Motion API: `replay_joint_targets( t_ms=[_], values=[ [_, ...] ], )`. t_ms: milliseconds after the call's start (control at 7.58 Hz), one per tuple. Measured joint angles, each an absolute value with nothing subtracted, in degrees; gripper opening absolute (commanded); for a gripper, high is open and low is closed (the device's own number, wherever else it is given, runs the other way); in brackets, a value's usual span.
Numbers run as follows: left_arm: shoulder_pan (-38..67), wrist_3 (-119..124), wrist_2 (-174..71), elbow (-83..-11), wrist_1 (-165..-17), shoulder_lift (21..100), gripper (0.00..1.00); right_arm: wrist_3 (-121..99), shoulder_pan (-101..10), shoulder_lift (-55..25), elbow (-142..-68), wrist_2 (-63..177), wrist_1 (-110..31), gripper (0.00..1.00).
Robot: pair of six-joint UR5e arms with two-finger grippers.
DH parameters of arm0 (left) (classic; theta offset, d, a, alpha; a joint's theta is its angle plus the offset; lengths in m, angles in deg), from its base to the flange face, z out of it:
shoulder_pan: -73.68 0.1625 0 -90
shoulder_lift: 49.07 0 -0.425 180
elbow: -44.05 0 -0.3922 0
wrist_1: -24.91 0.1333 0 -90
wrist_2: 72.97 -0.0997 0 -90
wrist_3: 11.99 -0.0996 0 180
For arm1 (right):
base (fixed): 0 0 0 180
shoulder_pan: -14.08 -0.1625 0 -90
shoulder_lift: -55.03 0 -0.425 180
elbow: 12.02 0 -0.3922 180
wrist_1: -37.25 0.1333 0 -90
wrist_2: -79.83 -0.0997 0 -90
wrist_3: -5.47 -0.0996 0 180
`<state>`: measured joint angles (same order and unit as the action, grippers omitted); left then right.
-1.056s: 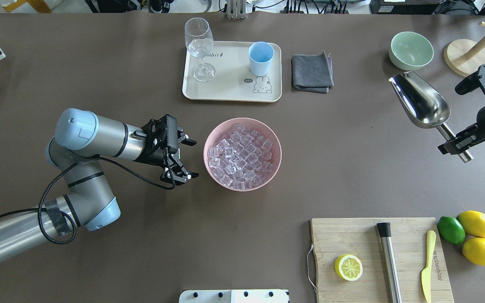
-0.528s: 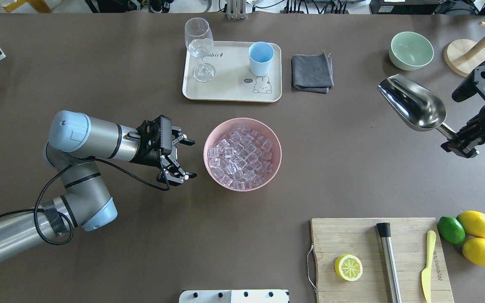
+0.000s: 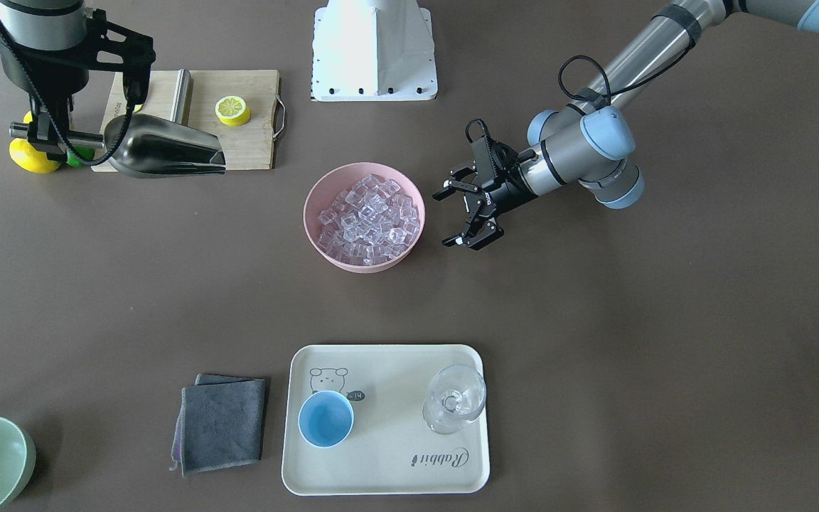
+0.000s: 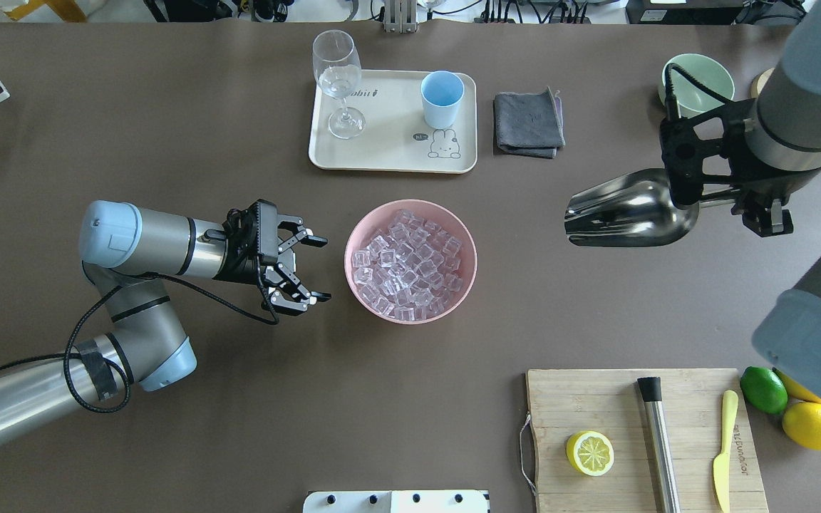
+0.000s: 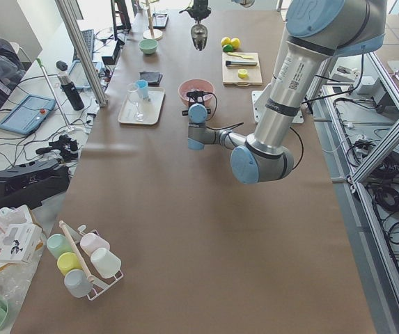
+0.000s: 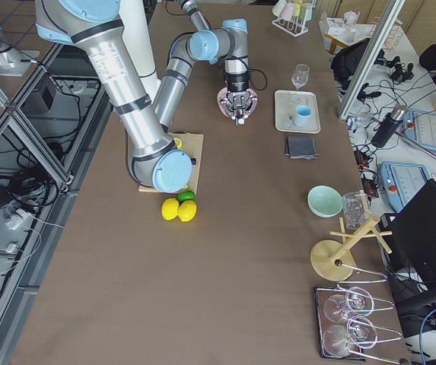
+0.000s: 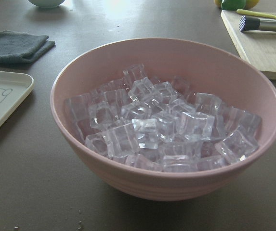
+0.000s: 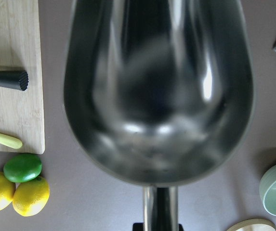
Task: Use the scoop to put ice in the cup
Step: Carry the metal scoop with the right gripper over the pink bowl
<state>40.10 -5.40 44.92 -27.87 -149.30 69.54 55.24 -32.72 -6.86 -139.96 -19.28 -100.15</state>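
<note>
Pink walls ring the ice (image 4: 410,265), which lies heaped in the pink bowl (image 4: 410,319) at mid-table, the cubes piled to just under the rim. My left gripper (image 4: 325,269) sits just beside that bowl on its left side, fingers spread wide and gripping nothing, and its wrist camera looks down at an angle into the bowl. Well off to the bowl's right, the scoop (image 4: 624,208) hangs above the table, lying about level with its open mouth turned toward the bowl. My right gripper (image 3: 40,131) has its fingers clenched on the handle, and the right wrist view shows the trough as bare, shiny steel. The cup (image 4: 442,98) stands upright at the right end of the cream tray (image 4: 389,153), across the bowl from me, with a stemmed glass (image 4: 339,78) at the tray's left end. A folded grey cloth (image 4: 528,122) lies just right of the tray, and a green bowl (image 4: 703,68) sits farther right, partly behind my right arm in the overhead view. Toward my near right corner a wooden board (image 4: 596,399) carries a lemon half (image 4: 589,452), a steel rod (image 4: 660,449) with a black tip and a yellow knife (image 4: 724,449). A lime (image 4: 763,390) and two lemons (image 4: 815,425) lie beside the board's right edge.
</note>
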Motion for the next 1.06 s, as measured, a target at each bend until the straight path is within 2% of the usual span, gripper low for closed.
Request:
replay_joint_targets(
  t_ms=[660,1056],
  values=[
    [40.95,-5.31,44.05,-25.69,-146.39,72.35,0.98,58.74,-24.83,9.50,-122.29,-10.89,-107.57,0.00],
    [41.46,-5.32,44.02,-25.70,-145.98,72.56,0.98,55.70,-21.26,15.74,-114.85,-9.18,-109.46,0.00]
  ],
)
